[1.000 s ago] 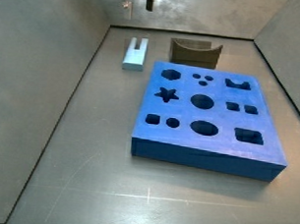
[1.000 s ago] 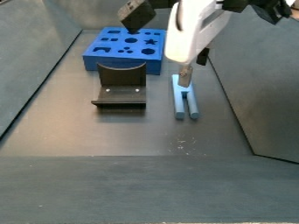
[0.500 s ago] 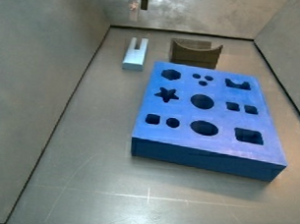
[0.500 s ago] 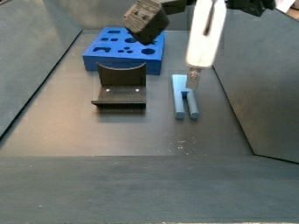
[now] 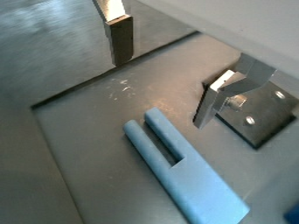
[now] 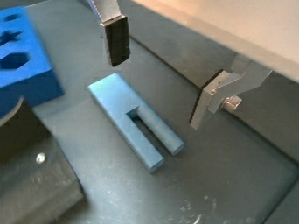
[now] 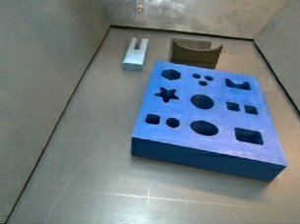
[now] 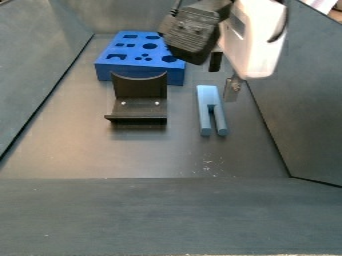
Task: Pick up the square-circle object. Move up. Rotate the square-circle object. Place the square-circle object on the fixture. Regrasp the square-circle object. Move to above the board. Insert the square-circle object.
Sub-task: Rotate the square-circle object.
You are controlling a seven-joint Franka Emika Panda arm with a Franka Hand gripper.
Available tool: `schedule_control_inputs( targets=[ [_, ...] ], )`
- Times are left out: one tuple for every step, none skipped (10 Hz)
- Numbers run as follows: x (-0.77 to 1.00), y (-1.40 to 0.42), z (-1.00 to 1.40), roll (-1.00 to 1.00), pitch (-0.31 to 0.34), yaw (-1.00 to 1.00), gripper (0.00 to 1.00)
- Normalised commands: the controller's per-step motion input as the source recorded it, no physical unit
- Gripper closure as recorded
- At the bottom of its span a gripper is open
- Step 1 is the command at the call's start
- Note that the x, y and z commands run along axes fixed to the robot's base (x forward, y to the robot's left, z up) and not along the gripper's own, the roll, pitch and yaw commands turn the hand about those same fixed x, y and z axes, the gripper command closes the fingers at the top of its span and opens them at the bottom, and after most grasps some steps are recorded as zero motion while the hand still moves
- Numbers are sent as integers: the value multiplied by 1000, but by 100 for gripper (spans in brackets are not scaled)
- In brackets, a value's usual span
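A: Nearest in a wrist view: the square-circle object (image 6: 136,131), a matte light blue bar lying flat on the dark grey floor (image 6: 222,188), a long slot cut in from one end so it reads as two prongs. Same piece in a side view (image 8: 210,108), lengthwise on the floor, just beside the fixture.

B: Gripper?

A: The gripper (image 6: 158,74) hangs over the bar, apart from it. Two flat silver fingers, one with its dark pad (image 6: 115,41) facing the camera, the other edge-on (image 6: 208,98). Spread wide, nothing between them. The bar lies below the gap, untouched.

B: Fixture?

A: The fixture (image 8: 136,105) is dark brown, blocky, with a notch in its top edge, standing on a base plate. A corner of it shows in a wrist view (image 6: 30,175).

B: Farther back?

A: The board (image 8: 136,56), a thick blue slab of dull finish, beyond the fixture. Cut-outs in its top: star, circles, squares. In a side view (image 7: 208,116) it fills the mid-floor, with the bar (image 7: 134,52) and fixture (image 7: 194,52) behind it by the back wall.
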Motion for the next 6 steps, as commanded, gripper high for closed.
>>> schedule_control_inputs(
  targets=[
    [25,-2,-42,0,2,1000,0],
    [25,-2,-42,0,2,1000,0],
    [25,-2,-42,0,2,1000,0],
    [25,-2,-42,0,2,1000,0],
    [26,-2,-41,0,2,1000,0],
    [26,-2,-41,0,2,1000,0]
  ],
)
